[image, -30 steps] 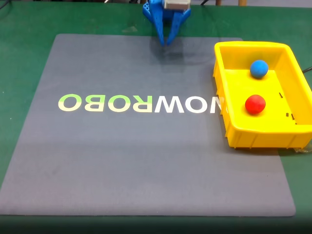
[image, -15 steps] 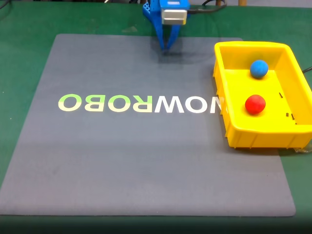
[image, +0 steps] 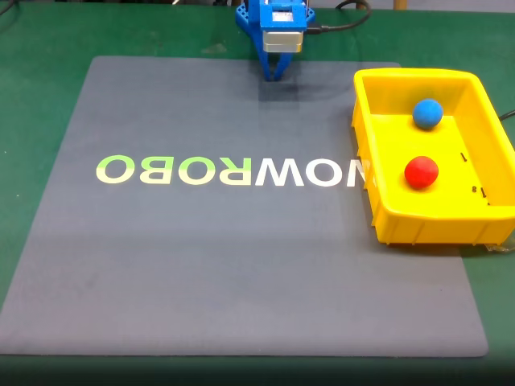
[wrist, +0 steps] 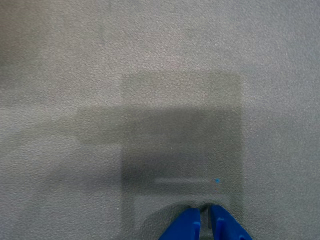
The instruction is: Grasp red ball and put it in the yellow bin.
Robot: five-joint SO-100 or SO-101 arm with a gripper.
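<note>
The red ball (image: 421,171) lies inside the yellow bin (image: 366,153) at the right of the fixed view, near its front half. A blue ball (image: 427,113) rests in the same bin, farther back. My blue gripper (image: 273,78) hangs at the top middle of the fixed view, over the far edge of the grey mat, well left of the bin. Its fingers are together with nothing between them. In the wrist view the two blue fingertips (wrist: 204,226) meet at the bottom edge above bare mat.
A grey mat (image: 201,265) with the lettering "ROBO" and "NOW" (image: 233,170) upside down covers the green table (image: 32,72). The bin stands on the mat's right edge. A black cable (image: 342,22) runs behind the arm.
The gripper's fingers have come together and the wrist has come slightly farther into view. Both balls and the bin have not moved.
</note>
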